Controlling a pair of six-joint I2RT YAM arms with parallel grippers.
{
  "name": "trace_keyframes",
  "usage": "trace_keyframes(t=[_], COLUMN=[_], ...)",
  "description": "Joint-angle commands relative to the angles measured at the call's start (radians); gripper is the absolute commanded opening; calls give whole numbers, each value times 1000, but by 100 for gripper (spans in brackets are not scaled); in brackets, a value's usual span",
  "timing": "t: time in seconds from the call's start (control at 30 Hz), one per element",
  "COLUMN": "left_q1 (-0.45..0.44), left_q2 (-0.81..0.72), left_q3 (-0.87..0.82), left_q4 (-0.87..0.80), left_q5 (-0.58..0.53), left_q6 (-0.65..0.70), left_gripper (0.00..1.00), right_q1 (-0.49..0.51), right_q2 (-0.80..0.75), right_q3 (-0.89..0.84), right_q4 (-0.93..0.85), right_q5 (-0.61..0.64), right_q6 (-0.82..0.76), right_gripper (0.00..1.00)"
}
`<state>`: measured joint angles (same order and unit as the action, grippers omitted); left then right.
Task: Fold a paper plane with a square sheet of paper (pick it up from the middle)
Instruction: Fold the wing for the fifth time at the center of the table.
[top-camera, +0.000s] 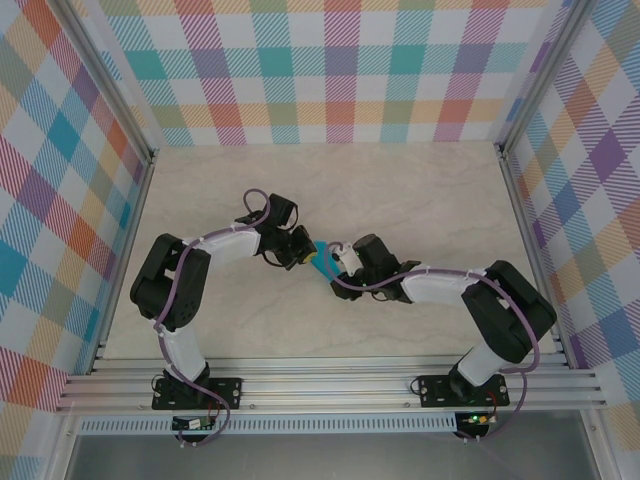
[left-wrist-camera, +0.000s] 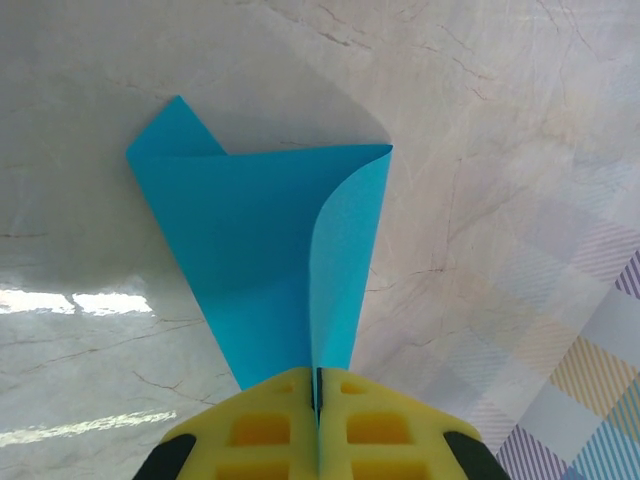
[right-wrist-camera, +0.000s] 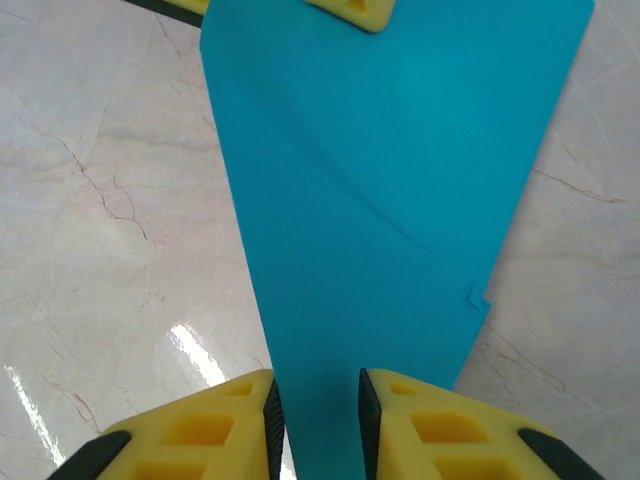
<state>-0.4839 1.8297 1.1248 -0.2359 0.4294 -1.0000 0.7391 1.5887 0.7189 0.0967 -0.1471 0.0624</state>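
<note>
The folded teal paper (top-camera: 322, 258) is near the middle of the bench (top-camera: 420, 200), held between the two tools and looking lifted clear of the surface. In the left wrist view the paper (left-wrist-camera: 270, 260) fans out from the pads toward 12 o'clock as a tapering wedge. A small triangular corner sticks out at 11 o'clock, and one loose layer curls open along the edge at 1 o'clock, casting a soft shadow on the marbled bench (left-wrist-camera: 500, 150). In the right wrist view the paper (right-wrist-camera: 400, 200) is a long wedge that widens toward 12 o'clock, with faint diagonal creases and a tiny notch on its edge at 4 o'clock. The left tool (left-wrist-camera: 318, 385) is pressed fully closed, its yellow pads meeting on the wider part of the paper. From above, this left tool (top-camera: 303, 252) sits at the paper's 9 o'clock, and its pads (right-wrist-camera: 352, 10) show at 12 o'clock in the right wrist view. The right tool (right-wrist-camera: 315, 400) stands partly apart, the paper's narrow tail running through the gap between its pads. From above, the right tool (top-camera: 338, 264) lies at the paper's 4 o'clock. Plaid walls (top-camera: 340, 70) enclose the bench at 9, 12 and 3 o'clock.
</note>
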Motion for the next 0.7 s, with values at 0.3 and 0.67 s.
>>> trace_keyframes(t=[0.3, 0.67], left_q1=[-13, -13], left_q2=[22, 31], left_q3=[24, 24], left_q4=[-34, -28], left_q5=[21, 37], left_q6=[-2, -6], left_gripper=[0, 0], right_q1=[96, 152], right_q2=[9, 40], right_q3=[9, 27], right_q4=[4, 3], right_q5=[224, 322], right_q6=[-101, -134], right_gripper=[33, 38])
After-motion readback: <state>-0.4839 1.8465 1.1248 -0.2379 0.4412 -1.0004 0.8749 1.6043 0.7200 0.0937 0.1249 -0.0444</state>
